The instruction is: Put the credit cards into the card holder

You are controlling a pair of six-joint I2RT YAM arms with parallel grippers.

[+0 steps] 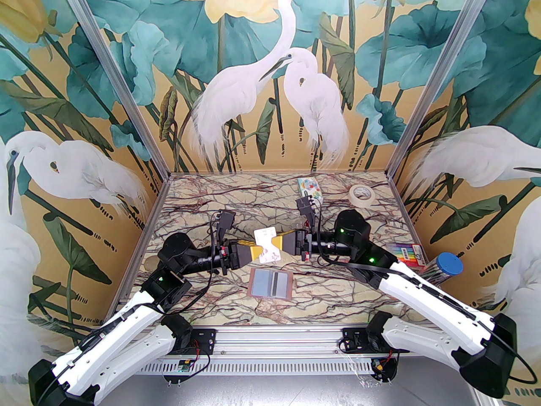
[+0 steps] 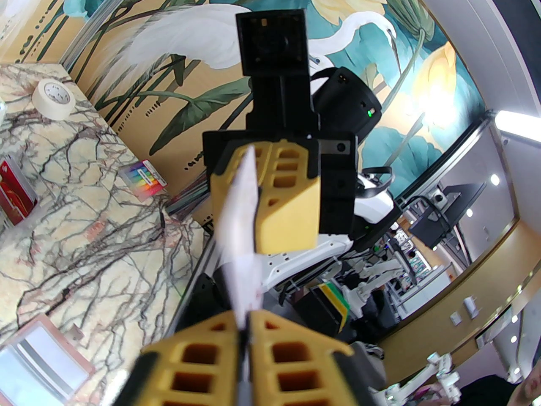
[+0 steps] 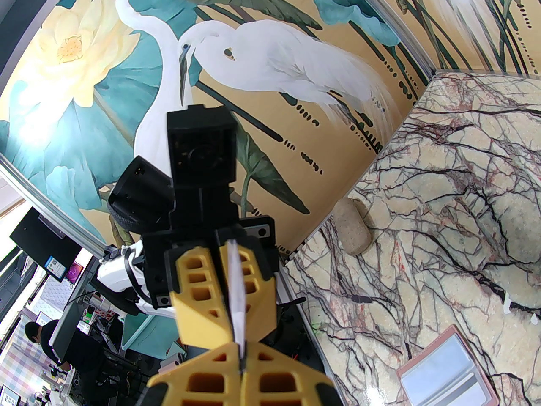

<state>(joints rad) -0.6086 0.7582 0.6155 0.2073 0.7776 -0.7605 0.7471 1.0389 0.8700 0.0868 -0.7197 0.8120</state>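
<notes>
Top external view: the left gripper (image 1: 250, 252) and the right gripper (image 1: 284, 243) meet nose to nose above the middle of the marble table (image 1: 190, 209), each closed on an opposite end of one pale card (image 1: 267, 241), which hangs between them clear of the surface. Just nearer the arm bases lies the card holder (image 1: 270, 283), open and flat, with a pale blue card (image 1: 261, 281) and a grey striped card (image 1: 280, 285) side by side on it; whether they sit inside pockets or merely on top is hard to tell. Along the far edge stand a tissue pack (image 1: 308, 186) and a tape roll (image 1: 362, 195).

From the left wrist, the card shows edge-on and blurred, clamped by that gripper's yellow fingers (image 2: 211, 353). The right wrist shows the same card pinched at the fingertips, with the holder on the marble below.
</notes>
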